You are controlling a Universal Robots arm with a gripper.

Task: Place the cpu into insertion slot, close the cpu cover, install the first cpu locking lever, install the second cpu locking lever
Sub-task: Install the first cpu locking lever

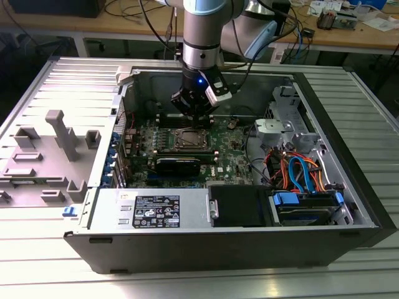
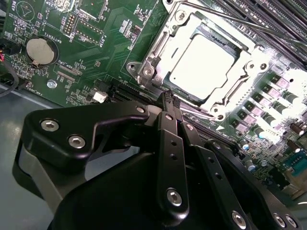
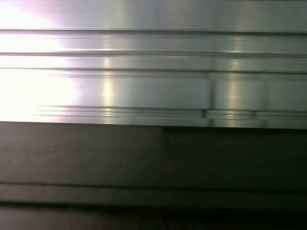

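Silver-topped cpu (image 2: 204, 67) seated in motherboard (image 2: 103, 45) socket, framed by closed cpu cover (image 2: 158, 55). Black hand (image 2: 169, 98) hovered just above socket edge inside open computer case (image 1: 93, 240), fingers (image 2: 168, 108) pinched narrow, holding nothing.
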